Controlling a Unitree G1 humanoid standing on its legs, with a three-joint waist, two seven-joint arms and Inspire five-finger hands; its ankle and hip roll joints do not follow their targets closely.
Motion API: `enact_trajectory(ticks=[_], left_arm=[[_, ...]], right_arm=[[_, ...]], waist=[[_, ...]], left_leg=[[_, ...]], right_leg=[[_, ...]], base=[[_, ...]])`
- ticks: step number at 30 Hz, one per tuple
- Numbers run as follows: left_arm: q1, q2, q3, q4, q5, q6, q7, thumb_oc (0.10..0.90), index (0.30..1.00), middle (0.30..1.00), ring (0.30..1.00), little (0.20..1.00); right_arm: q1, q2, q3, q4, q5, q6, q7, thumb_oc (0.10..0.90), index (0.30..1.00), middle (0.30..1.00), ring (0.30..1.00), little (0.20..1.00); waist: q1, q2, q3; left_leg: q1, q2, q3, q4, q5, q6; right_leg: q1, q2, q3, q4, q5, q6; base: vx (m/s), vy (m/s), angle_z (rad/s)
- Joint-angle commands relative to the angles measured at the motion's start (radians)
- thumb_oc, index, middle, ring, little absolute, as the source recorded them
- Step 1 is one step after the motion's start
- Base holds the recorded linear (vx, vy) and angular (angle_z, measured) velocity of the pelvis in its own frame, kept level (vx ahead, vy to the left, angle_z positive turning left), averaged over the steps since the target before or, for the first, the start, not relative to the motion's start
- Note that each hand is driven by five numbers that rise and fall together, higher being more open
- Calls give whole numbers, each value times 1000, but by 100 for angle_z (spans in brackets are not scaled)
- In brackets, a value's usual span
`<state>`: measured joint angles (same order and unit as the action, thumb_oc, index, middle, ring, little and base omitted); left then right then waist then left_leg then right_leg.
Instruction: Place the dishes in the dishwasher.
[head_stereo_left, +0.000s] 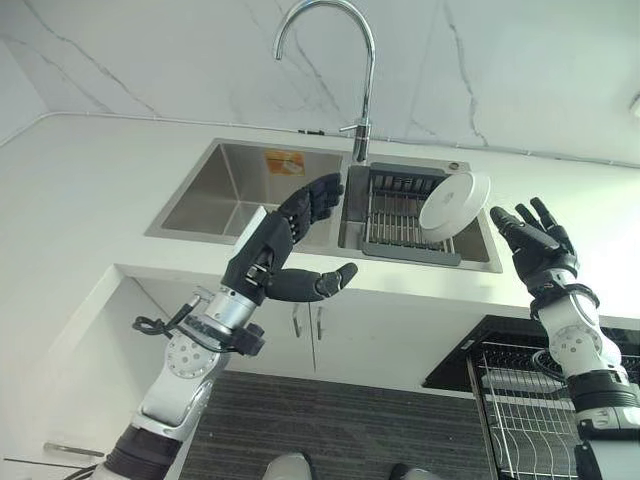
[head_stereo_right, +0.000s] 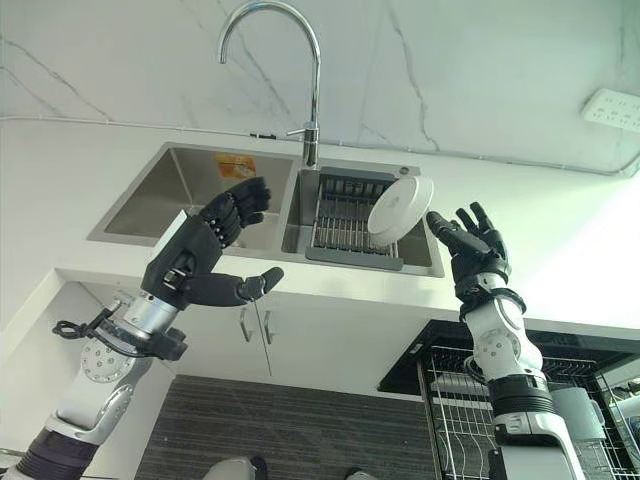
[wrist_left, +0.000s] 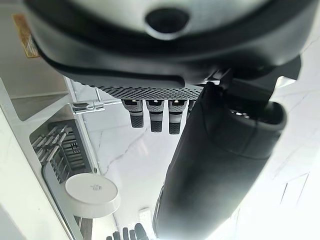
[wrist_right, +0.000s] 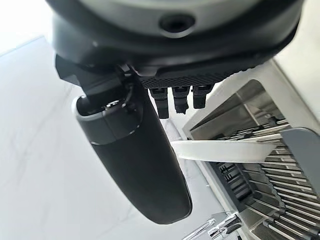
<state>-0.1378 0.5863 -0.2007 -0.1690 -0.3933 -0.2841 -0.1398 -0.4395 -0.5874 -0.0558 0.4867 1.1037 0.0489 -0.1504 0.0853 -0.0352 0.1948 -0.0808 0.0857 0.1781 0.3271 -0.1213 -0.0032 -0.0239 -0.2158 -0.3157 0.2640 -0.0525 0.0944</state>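
A white plate (head_stereo_left: 455, 203) leans on its edge at the right end of a dark dish rack (head_stereo_left: 395, 215) in the right sink basin. My right hand (head_stereo_left: 533, 240) is raised just right of the plate, fingers straight and apart, holding nothing; a small gap separates it from the rim. The right wrist view has the plate (wrist_right: 225, 150) edge-on past the thumb (wrist_right: 135, 160). My left hand (head_stereo_left: 268, 250) hovers open before the sink's middle, thumb stretched toward the right. The plate (wrist_left: 92, 192) lies beyond its fingers (wrist_left: 152, 116). The dishwasher's wire rack (head_stereo_left: 520, 405) is pulled out at lower right.
A tall chrome faucet (head_stereo_left: 365, 80) rises behind the divider of the steel double sink (head_stereo_left: 235, 190). White counter surrounds the sink, with a marble wall behind. A wall socket (head_stereo_right: 612, 105) sits at the far right. Dark floor lies below the cabinet doors.
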Motion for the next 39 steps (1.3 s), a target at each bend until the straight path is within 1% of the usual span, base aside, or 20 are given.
enact_trajectory(ticks=[1,7,20,27,32,39], left_arm=[[-71,33,-4,-67,-58,-82,25,800,900,900,900,900],[-72,42,-8,-66,-63,-78,22,800,900,900,900,900],[-83,60,-24,-46,-66,-72,37,800,900,900,900,900],[-79,64,-26,-44,-61,-71,41,800,900,900,900,900],[-81,69,-29,-44,-63,-68,51,800,900,900,900,900],[-83,71,-30,-41,-61,-60,57,800,900,900,900,900]], right_arm=[[-170,-102,-16,5,38,-47,79,800,900,900,900,900],[-205,-127,-3,60,48,-12,103,800,900,900,900,900],[-277,-160,34,173,54,46,112,800,900,900,900,900],[-293,-165,40,203,57,63,106,800,900,900,900,900],[-303,-164,55,219,58,63,100,800,900,900,900,900],[-326,-175,70,257,50,86,124,800,900,900,900,900]], waist=[[24,-10,-88],[32,-10,-89],[47,-10,-87],[51,-11,-85],[55,-9,-84],[58,-10,-85]], left_leg=[[71,22,-74,-27,-155,-55],[69,21,-79,-27,-152,-58],[66,16,-87,-27,-147,-60],[66,17,-88,-27,-145,-61],[66,16,-91,-27,-144,-61],[66,19,-89,-27,-142,-65]], right_leg=[[27,32,-12,36,-138,33],[30,29,-20,36,-141,33],[36,26,-26,36,-144,34],[40,27,-29,36,-147,32],[42,29,-28,36,-151,30],[45,30,-28,36,-155,29]], base=[[0,8,3],[-2,3,1],[-6,7,2],[0,0,0],[0,0,0],[0,0,0]])
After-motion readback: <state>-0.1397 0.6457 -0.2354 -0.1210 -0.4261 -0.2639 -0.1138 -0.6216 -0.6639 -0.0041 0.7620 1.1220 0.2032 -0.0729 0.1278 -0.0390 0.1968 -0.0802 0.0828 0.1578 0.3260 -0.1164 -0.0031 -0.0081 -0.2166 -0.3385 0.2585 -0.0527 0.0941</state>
